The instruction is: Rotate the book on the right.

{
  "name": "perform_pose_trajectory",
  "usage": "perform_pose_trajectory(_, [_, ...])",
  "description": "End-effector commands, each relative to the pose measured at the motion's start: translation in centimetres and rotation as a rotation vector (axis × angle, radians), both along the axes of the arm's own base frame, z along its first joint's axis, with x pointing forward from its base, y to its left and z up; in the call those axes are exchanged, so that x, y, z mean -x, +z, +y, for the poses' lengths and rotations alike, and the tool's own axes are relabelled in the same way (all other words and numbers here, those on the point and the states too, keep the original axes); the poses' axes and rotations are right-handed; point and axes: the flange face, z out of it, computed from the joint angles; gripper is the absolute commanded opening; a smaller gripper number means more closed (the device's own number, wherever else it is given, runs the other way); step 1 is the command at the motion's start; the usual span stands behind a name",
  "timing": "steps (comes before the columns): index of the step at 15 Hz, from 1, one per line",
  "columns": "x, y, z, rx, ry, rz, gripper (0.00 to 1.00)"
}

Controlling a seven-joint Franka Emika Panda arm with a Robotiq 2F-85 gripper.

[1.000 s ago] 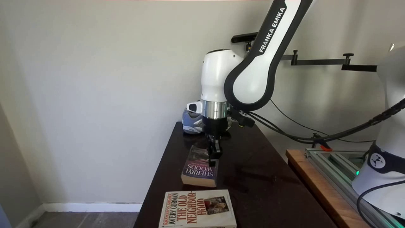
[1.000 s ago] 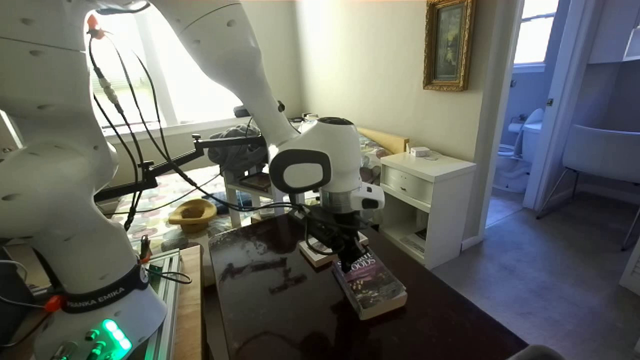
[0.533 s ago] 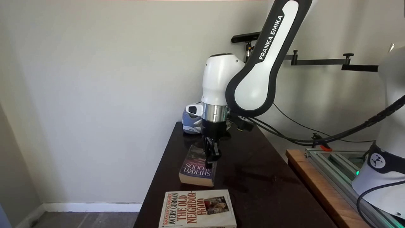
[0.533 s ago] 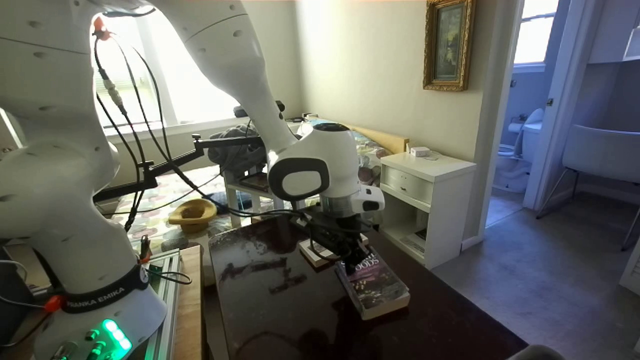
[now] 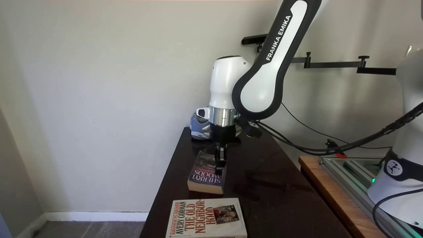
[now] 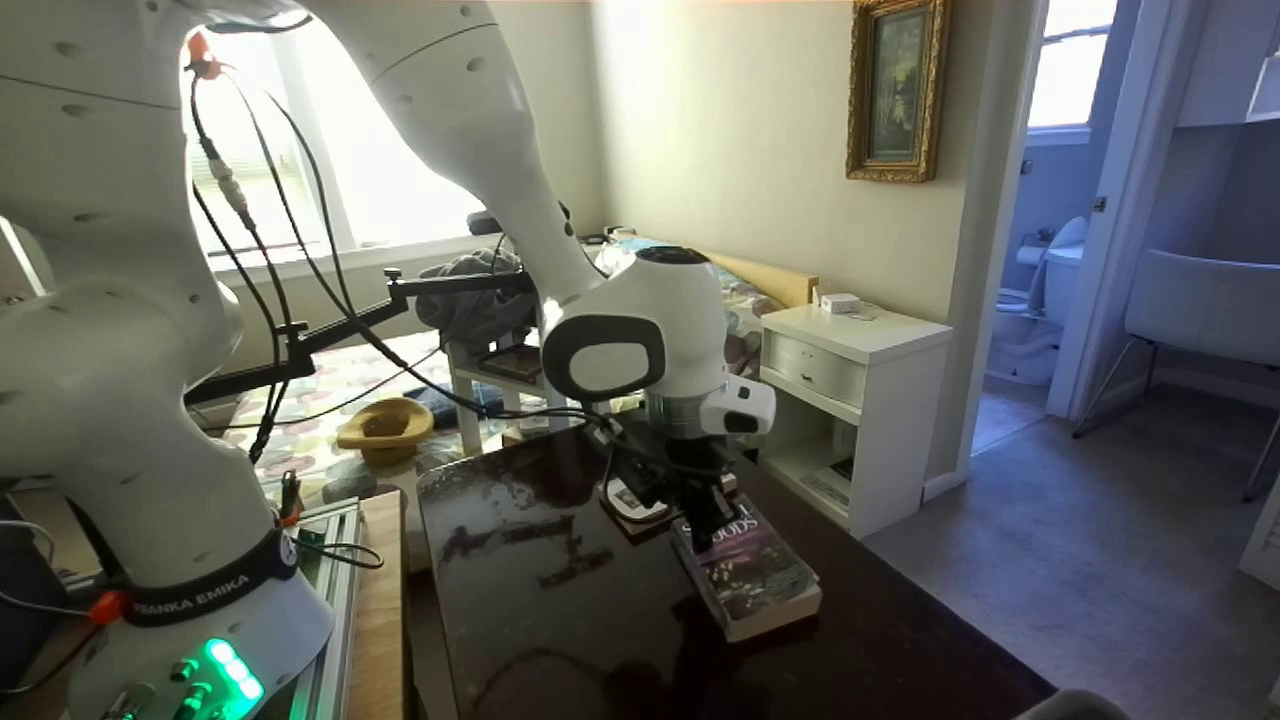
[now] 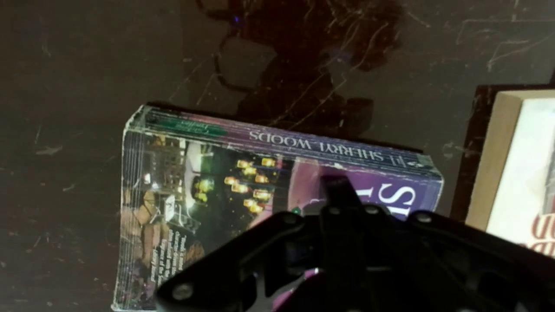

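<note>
book (image 7: pixel 234 186) lies flat, scuffed, dark and purple.

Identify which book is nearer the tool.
The Sherryl Woods book, dark and purple: the tool is right over it, touching or not I cannot tell. The white book lies apart, off to one side.
</note>
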Motion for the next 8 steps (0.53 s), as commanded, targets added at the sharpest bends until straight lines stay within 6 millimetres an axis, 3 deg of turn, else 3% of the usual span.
perform_pose_trajectory(1, [-0.31,0.01,-0.15,-0.042,-0.178,0.058,0.0])
perform_pose_trajectory(8, [-1.28,0.76,0.71,-0.122,-0.4,0.059,0.0])
